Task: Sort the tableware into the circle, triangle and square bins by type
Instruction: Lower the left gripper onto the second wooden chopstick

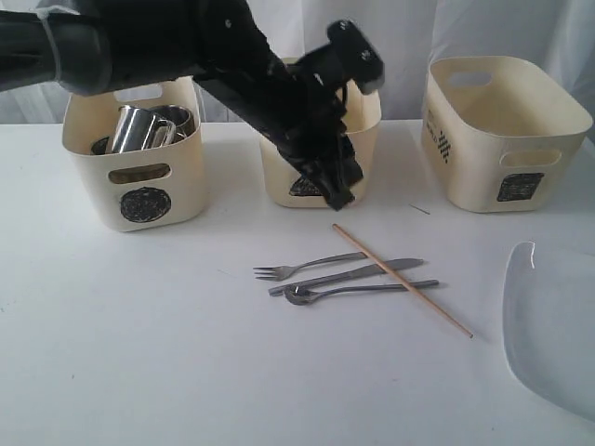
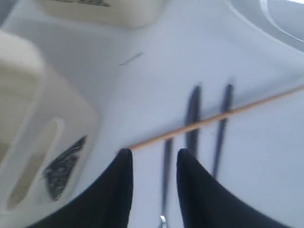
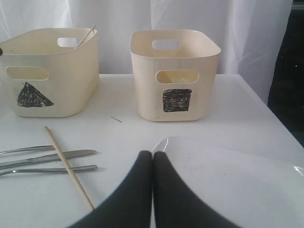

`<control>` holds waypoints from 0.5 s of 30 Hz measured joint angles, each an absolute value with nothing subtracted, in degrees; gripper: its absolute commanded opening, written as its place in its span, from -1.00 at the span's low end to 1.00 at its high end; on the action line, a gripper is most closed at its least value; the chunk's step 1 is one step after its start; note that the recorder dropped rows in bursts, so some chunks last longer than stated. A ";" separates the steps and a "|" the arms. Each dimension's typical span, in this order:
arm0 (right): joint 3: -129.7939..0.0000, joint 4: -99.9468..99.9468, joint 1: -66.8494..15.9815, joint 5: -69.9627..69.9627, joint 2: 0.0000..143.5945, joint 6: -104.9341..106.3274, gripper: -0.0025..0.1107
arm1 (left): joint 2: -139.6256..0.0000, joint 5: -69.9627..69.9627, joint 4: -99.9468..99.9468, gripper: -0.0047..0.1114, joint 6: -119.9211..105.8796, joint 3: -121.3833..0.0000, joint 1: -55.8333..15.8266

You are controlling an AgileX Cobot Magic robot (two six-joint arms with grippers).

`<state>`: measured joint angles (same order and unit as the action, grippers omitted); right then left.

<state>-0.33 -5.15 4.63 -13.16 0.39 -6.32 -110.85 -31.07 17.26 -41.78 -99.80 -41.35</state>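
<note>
Half open and empty, the left claw [image 2: 153, 159] hangs above the far end of one chopstick [image 2: 209, 119]. Its arm slants down before the triangle bin [image 3: 61, 90]. Right claw [image 3: 152, 156]: closed, empty, over the clear plate [image 3: 228, 175]. Only its wrist view shows a second chopstick [image 3: 85, 37] inside that bin. One fork [image 1: 307, 268], knife [image 1: 344, 277] and spoon [image 1: 363, 288] lie mid-tabletop [image 1: 139, 353]. Circle bin [image 1: 139, 181] stands left, square bin [image 1: 502, 130] right.
</note>
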 measured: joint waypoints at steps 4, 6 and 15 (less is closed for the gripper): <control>-0.33 -5.15 4.63 -13.16 0.39 -6.32 -0.96 | -110.92 -38.09 18.36 -0.27 -50.57 -99.80 -45.15; -0.33 -5.15 4.63 -13.16 0.39 -6.32 -0.96 | -111.50 -39.86 19.13 -0.27 -55.10 -99.80 -46.58; -0.33 -5.15 4.63 -13.16 0.39 -6.32 -0.96 | -117.17 -40.75 28.64 -0.13 -78.21 -99.80 -50.18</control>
<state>-0.33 -5.15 4.63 -13.16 0.39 -6.32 -117.17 -40.75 28.64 -78.21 -99.80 -50.18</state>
